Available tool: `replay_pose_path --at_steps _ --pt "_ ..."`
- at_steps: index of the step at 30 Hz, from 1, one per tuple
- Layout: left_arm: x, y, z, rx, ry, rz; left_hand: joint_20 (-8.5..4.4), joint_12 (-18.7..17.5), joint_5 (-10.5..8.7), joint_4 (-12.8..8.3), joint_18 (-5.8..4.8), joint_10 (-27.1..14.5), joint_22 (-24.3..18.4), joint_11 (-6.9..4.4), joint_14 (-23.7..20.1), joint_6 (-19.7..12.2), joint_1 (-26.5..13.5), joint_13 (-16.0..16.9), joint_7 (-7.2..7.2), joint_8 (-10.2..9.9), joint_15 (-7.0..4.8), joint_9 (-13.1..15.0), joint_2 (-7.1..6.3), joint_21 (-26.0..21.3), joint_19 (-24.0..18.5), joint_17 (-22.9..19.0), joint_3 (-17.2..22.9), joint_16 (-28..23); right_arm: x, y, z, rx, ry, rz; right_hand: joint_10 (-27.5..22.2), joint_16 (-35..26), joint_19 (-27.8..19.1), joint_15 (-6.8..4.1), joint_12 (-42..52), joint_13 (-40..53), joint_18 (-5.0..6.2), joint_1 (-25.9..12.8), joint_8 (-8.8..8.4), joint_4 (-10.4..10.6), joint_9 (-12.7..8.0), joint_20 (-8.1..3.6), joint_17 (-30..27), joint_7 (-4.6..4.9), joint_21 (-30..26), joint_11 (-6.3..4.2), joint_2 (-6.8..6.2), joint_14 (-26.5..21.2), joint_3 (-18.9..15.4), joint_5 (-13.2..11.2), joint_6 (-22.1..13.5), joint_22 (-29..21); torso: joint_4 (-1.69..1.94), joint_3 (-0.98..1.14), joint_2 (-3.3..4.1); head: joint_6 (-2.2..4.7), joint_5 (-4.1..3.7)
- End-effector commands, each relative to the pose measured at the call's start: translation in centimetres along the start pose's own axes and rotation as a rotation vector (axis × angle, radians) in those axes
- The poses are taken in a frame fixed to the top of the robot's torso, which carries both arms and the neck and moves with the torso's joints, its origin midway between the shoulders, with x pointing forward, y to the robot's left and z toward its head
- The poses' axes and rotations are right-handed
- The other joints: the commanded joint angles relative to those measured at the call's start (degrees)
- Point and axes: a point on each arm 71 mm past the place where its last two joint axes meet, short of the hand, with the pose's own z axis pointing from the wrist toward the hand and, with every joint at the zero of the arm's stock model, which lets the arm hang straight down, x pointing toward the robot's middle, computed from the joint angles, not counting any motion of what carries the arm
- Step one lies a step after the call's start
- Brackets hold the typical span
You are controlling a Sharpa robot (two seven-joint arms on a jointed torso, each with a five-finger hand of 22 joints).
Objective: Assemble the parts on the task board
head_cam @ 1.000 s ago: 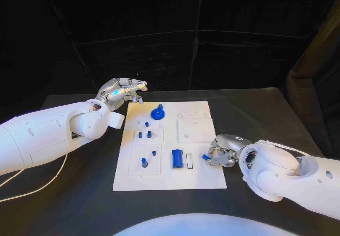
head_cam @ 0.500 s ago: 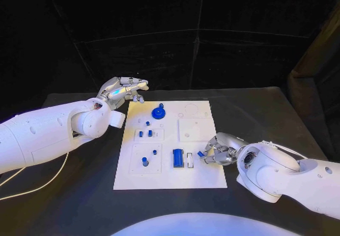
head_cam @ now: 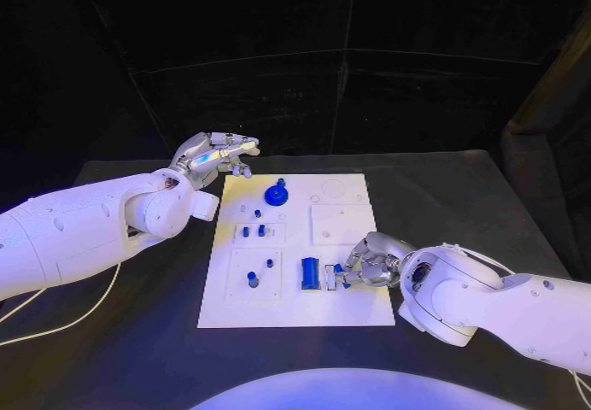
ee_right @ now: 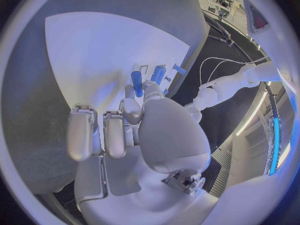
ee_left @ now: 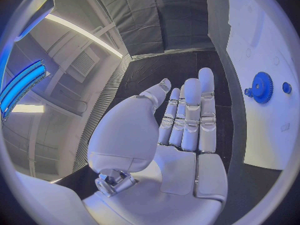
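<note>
Both arms are clad in smooth, glossy white shells with rounded, bulbous joint housings. A thin pale cable [head_cam: 68,320] is seen trailing beside the left arm. Each arm is ended by a silver robot hand, left [head_cam: 212,155] and right [head_cam: 365,260], built of jointed metallic segments. Flat rectangular finger pads [ee_left: 207,121] and a broad, smooth palm plate are shown at the wrists.

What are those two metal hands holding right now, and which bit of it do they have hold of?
The right hand pinches a small blue peg by its middle, over the task board. The left hand holds nothing, its fingers straight.
</note>
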Motion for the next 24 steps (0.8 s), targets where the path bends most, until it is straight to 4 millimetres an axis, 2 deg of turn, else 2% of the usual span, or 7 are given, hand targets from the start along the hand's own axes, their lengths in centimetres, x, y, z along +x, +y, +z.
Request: replay_pose_path --at_steps 1,17,24 --pt "0.15 -0.13 0.04 0.006 0.011 -0.007 0.19 0.2 0.03 0.1 0.33 -0.3 -0.1 -0.11 -0.2 -0.3 0.0 -0.1 0.03 0.3 0.07 -0.1 0.55 -0.2 0.1 -0.1 -0.4 -0.2 0.31 0.15 0.21 0.008 0.037 0.005 0.4 0.2 0.6 -0.38 0.2 0.1 -0.89 -0.8 -0.27 0.5 0.1 -0.3 4.7 -0.07 0.4 0.15 0.0 4.1 0.0 -0.3 0.6 0.8 0.01 0.01 -0.03 -0.01 -0.02" --pt "0.16 -0.12 0.04 0.004 0.012 -0.008 0.19 0.2 0.03 0.1 0.33 -0.3 -0.1 -0.11 -0.2 -0.3 0.0 -0.1 0.03 0.3 0.07 -0.1 0.55 -0.2 0.1 -0.1 -0.4 -0.2 0.62 0.88 0.82 0.002 0.031 0.0 0.5 0.2 0.6 -0.56 0.2 0.1 -0.87 -1.1 -0.25 0.9 0.1 -0.45 4.7 -0.32 0.3 -0.05 -0.03 4.1 0.1 -0.5 1.4 0.7 -0.03 0.04 0.0 -0.04 0.08" --pt "0.19 -0.11 0.07 0.004 0.013 -0.008 0.19 0.2 0.03 0.1 0.33 -0.3 -0.1 -0.11 -0.2 -0.3 0.0 -0.1 0.03 0.3 0.07 -0.1 0.55 -0.2 0.1 -0.1 -0.4 -0.2 0.62 1.0 1.05 0.0 0.023 -0.009 0.6 0.1 0.6 -0.65 0.0 0.1 -0.87 -2.1 -0.45 1.8 0.1 -0.6 4.7 -0.39 0.3 -0.11 -0.41 4.0 -0.2 -1.7 1.9 0.7 -0.04 0.03 -0.03 0.04 0.06"
